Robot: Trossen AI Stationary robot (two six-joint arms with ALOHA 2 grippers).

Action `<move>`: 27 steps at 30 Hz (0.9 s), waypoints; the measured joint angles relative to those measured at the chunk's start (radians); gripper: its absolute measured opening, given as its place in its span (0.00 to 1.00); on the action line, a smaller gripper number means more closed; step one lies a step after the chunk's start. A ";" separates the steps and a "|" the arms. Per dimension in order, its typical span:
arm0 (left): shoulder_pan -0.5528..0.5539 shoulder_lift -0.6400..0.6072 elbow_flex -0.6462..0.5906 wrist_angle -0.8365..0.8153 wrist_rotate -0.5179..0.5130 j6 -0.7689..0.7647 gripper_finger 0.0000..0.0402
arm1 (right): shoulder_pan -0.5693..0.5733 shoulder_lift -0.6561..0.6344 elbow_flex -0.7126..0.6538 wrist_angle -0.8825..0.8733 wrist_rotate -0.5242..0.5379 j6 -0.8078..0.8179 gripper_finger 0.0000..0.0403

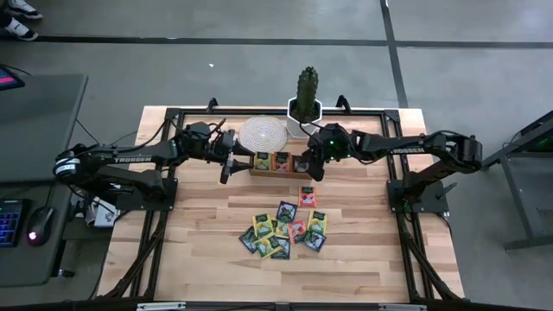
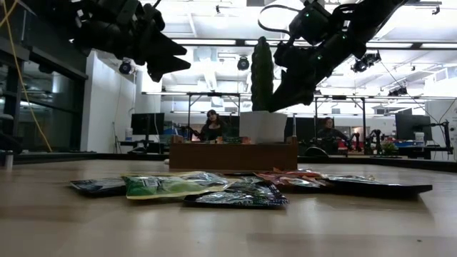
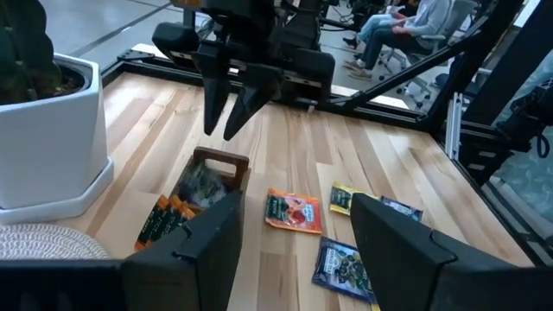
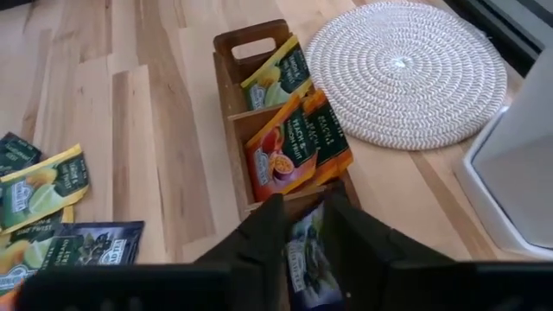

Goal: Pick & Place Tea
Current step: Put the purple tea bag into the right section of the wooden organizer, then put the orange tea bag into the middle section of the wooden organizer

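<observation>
Dark packet (image 4: 304,259) between right hand (image 4: 301,238) fingers (grip uncertain); arms read "TROSSEN".

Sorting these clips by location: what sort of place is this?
Probably a robotics lab or open-plan workshop. Beyond the wooden table the low view shows monitors on desks and seated people under strip-lit ceilings; the overhead view shows concrete floor around the rig.

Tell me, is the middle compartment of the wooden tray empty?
No, in the right wrist view the middle compartment of the wooden tray holds orange-red tea packets, leaning against each other.
</observation>
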 joint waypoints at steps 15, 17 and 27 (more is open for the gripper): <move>-0.092 0.001 0.001 -0.011 -0.038 -0.005 0.53 | 0.143 -0.073 0.001 -0.014 0.164 0.285 0.03; -0.115 0.001 0.001 -0.011 -0.053 0.002 0.53 | 0.204 -0.074 0.002 -0.042 0.233 0.369 0.03; -0.200 0.048 0.003 -0.018 -0.113 0.013 0.53 | 0.478 0.002 0.002 -0.192 0.515 0.844 0.00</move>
